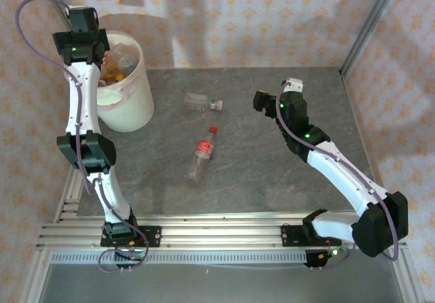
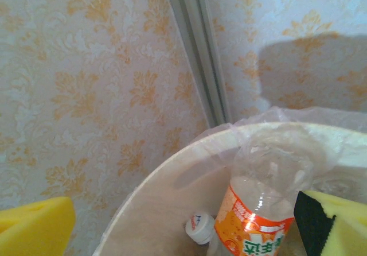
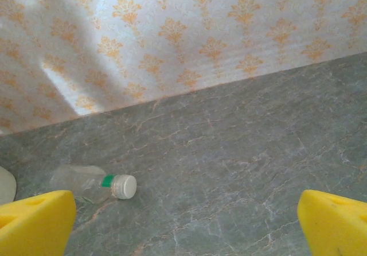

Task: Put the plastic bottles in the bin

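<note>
Bin (image 1: pixel 133 107) stands at the far left corner of the surface (image 1: pixel 272 181), with bottles piled inside it. The left arm reaches over the bin's rim.

Left gripper (image 2: pixel 183 218) is wide, its yellow pads (image 2: pixel 35 224) at opposite sides of the wrist view. An orange-labelled bottle (image 2: pixel 255 221) stands base-up inside the bin, just beside the right-hand pad; contact cannot be told. A white cap (image 2: pixel 198 228) lies next to it, against the bin's inner wall.

Two bottles lie on their sides on the surface. The green-labelled bottle (image 1: pixel 201 101) is near the middle of the far edge, its white cap pointing right. The red-labelled bottle (image 1: pixel 204 151) is mid-surface, its red cap toward the far edge.

Right gripper (image 3: pixel 183 224) is wide and empty, hovering over the surface to the right of the green-labelled bottle and apart from it.
</note>
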